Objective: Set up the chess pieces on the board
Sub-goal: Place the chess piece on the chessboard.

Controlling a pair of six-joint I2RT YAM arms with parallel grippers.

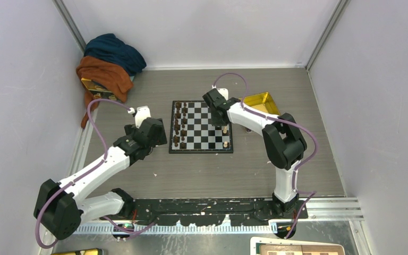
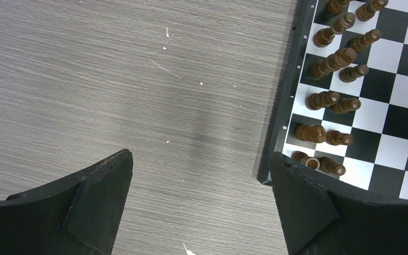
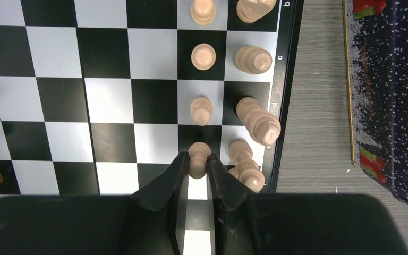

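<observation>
Pinching a light-tan pawn (image 3: pixel 198 158) between its fingertips, the right gripper (image 3: pixel 198 162) is clenched on the piece's head (a high hold, likely to keep it plumb while it is seated). The pawn is upright, long axis vertical, head toward the camera, at the near end of the pawn file. The other chess pieces (image 3: pixel 202 110) run ahead of the claw in two files, the taller ones just right of it along the edge of the board (image 3: pixel 111 101). A tin tray (image 3: pixel 382 95) sits farther right, off the board.

Left wrist: left gripper (image 2: pixel 202 164) spread wide and empty over bare table (image 2: pixel 111 79), probably parked clear. The board's corner is just beside its right finger, with dark brown pieces (image 2: pixel 334 95) ahead-right.

Top view: the right claw is over the board, the left claw off its left side.
</observation>
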